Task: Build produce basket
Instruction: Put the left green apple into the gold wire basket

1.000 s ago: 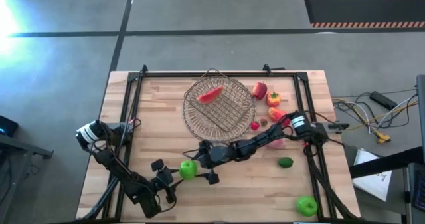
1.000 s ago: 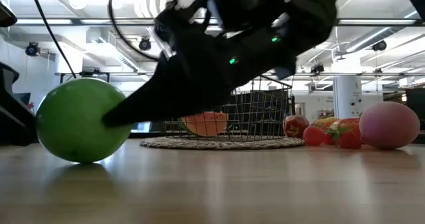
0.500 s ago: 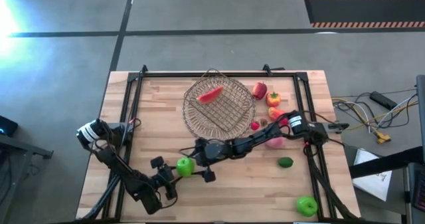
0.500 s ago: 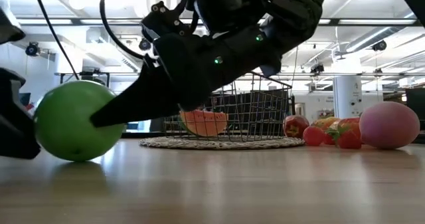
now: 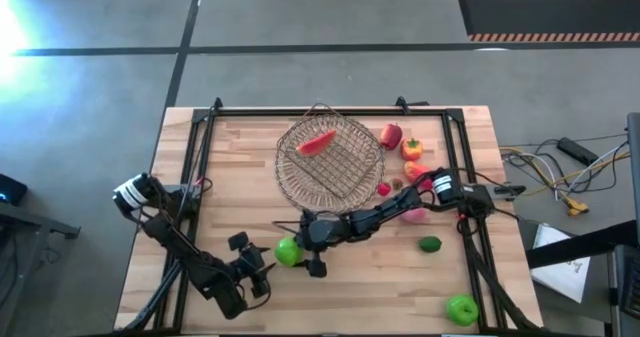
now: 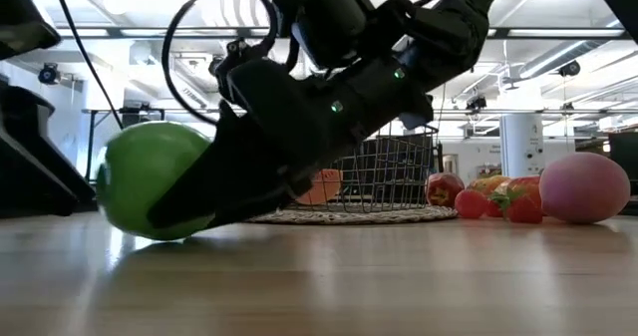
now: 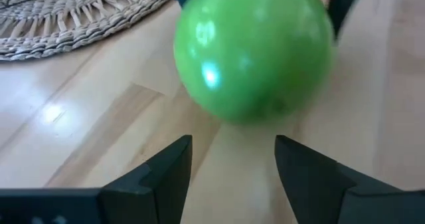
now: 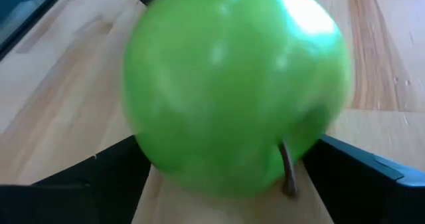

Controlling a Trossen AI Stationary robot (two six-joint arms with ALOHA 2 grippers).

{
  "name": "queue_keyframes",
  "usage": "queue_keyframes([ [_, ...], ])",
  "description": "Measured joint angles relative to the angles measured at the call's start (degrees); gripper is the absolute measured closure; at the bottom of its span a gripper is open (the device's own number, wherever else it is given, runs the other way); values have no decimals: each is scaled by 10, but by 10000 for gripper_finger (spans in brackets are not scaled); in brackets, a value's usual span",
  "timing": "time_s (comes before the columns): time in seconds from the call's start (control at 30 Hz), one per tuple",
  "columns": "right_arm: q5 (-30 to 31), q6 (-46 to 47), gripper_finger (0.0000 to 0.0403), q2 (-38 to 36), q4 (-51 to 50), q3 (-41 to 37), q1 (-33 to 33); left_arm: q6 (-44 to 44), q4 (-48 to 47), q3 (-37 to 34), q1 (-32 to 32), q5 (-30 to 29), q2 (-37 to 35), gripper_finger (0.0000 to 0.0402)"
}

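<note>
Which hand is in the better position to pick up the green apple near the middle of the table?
The right hand: its fingers already sit on both sides of the green apple. The left hand is only beside it.

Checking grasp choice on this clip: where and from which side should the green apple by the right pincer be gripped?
Grip the green apple across its widest middle, coming level from the right side of the table as the right pincer does; it is round, with its stem turned toward that pincer.

Two green apples [image 5: 288, 251] [image 5: 461, 309], one red apple [image 5: 390, 135], one basket [image 5: 330, 160], two grippers [image 5: 303, 253] [image 5: 252, 260].
</note>
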Motion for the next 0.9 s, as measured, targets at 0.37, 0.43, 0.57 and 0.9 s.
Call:
queue_keyframes([
  [0.37,9,-55,19,4,30,19,0,73,45,-1,34,0,1,203],
  [0.43,9,-59,19,4,37,19,0,74,46,-1,36,-7,1,203],
  [0.57,11,-62,27,4,49,19,1,74,45,-1,39,-9,1,203],
  [0.9,60,-81,77,4,49,18,5,72,10,-1,38,49,1,203],
])
